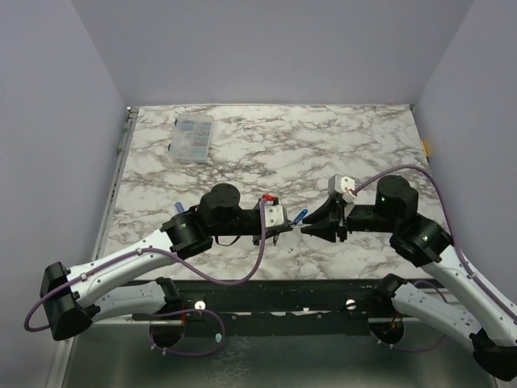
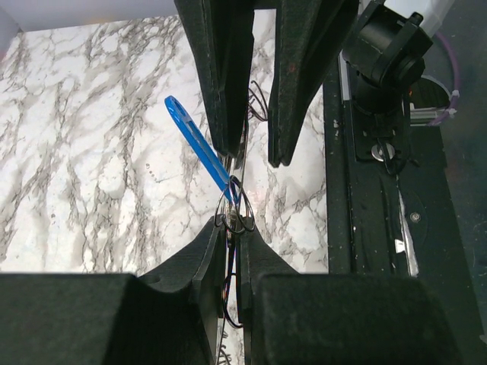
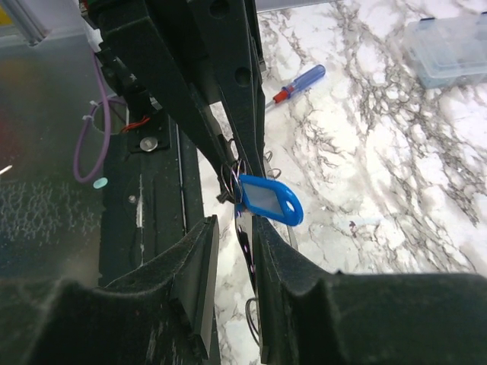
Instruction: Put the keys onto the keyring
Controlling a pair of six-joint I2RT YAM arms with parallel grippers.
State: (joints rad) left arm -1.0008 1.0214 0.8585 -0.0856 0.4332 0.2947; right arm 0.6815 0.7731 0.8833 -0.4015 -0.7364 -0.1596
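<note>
— Marbled surface (image 1: 242, 162), pale walls (image 1: 48, 121). What's hard to make out?
— The wire loops between the arms; fingers hide most of them. Far left lies a clear box (image 1: 194, 136), closer in a screwdriver (image 3: 300, 82).
— The keyring (image 2: 237, 207)?
— Centre. The left hand (image 2: 233, 230) pinches its thin ring, a blue tag (image 3: 268, 200) against it. The right hand (image 3: 234, 228) has fingers slightly apart around a dark strip; gripping or not, I can't tell.
</note>
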